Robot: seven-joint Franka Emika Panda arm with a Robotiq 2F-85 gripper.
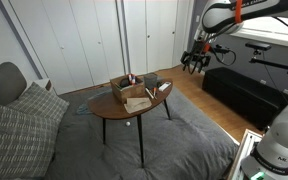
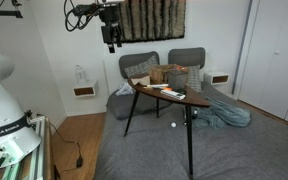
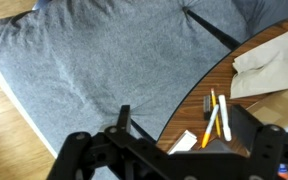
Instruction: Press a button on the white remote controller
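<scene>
The white remote controller lies near the edge of the wooden table, partly hidden by my gripper's body. Beside it are a yellow pencil and a white pen. My gripper is open and empty, and it hangs well above the table edge with the remote between its fingers in the wrist view. In both exterior views the gripper is high in the air, off to the side of the table. The remote is small but visible there.
A cardboard box and a crumpled napkin sit on the table. A grey cover lies on the bed beneath. Grey cushions and a black cabinet stand nearby.
</scene>
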